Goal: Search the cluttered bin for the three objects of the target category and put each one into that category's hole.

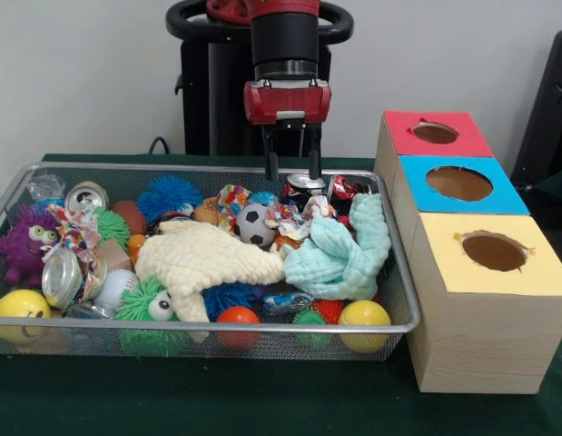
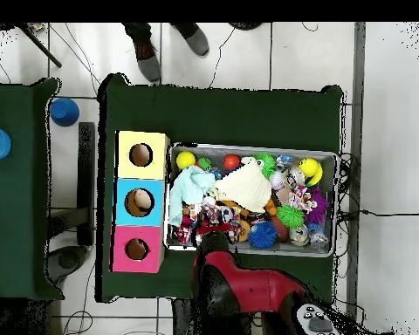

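My gripper [image 1: 292,167] hangs open over the far edge of the wire bin [image 1: 208,328], with nothing between its fingers. Right under it lies a crushed red and black can [image 1: 304,187], and a second one [image 1: 350,188] is beside it. Two silver cans [image 1: 63,276] [image 1: 85,195] lie at the bin's left. A cream cloth [image 1: 203,259] and a mint cloth [image 1: 340,250] cover the middle, among balls and fuzzy toys. Beside the bin stands a wooden box with a red hole [image 1: 435,133], a blue hole [image 1: 458,183] and a yellow hole [image 1: 493,252]. Overhead, the gripper [image 2: 211,232] is at the bin's [image 2: 252,148] near rim.
A soccer ball [image 1: 255,224], yellow balls [image 1: 364,315] [image 1: 20,305], an orange ball [image 1: 238,317], a purple monster toy [image 1: 24,245] and a blue fuzzy ball [image 1: 169,195] fill the bin. A person's feet [image 2: 147,57] stand beyond the table. A blue container sits on a side table, and another on the floor beside it.
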Robot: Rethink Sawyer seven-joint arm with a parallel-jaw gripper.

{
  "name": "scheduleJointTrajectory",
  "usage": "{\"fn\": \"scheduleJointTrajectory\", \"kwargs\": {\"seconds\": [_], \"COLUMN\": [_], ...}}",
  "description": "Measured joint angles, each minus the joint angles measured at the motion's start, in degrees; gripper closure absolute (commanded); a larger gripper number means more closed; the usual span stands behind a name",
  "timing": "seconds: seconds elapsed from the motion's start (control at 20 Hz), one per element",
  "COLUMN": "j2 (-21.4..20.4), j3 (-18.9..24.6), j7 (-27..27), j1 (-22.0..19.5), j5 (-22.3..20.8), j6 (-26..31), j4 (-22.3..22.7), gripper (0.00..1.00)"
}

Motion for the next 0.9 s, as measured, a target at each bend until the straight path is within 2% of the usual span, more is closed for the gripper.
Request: {"fn": "scheduleJointTrajectory", "kwargs": {"seconds": [0.9], "j2": [9.15], "j3": [-4.46], "j7": [0.0], "j1": [0.81], "j5": [0.05], "j6": [-10.93], "j4": [-0.09], "gripper": [0.0]}}
